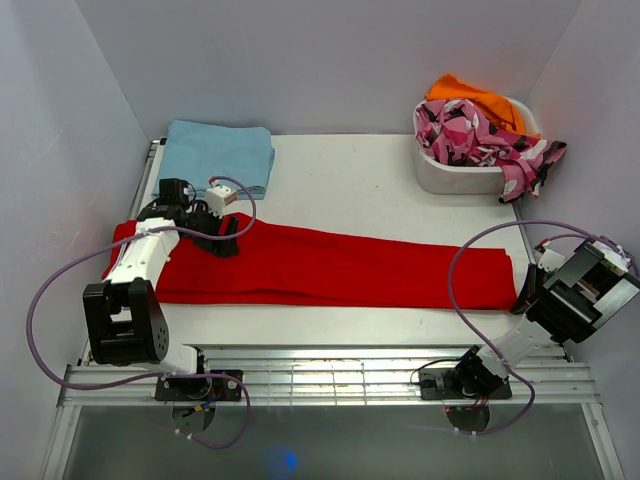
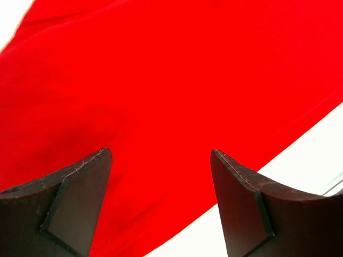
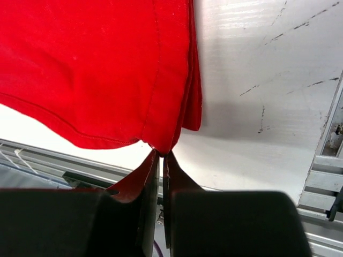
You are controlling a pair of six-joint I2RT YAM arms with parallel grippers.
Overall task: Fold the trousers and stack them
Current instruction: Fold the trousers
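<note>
The red trousers [image 1: 330,265] lie stretched left to right across the table, folded lengthwise into a long band. My left gripper [image 1: 228,240] is open and hovers over the waist end; in the left wrist view its gripper [image 2: 161,160] stands wide apart above red cloth [image 2: 161,80]. My right gripper [image 1: 525,295] is at the leg end. In the right wrist view that gripper [image 3: 162,155] is shut on the corner of the trouser hem [image 3: 155,136], which hangs from the tips.
A folded light blue garment [image 1: 218,152] lies at the back left. A white basin [image 1: 465,175] at the back right holds a pink-black-white patterned garment [image 1: 480,135] and orange cloth [image 1: 470,97]. A slatted metal rail [image 1: 330,375] runs along the near edge.
</note>
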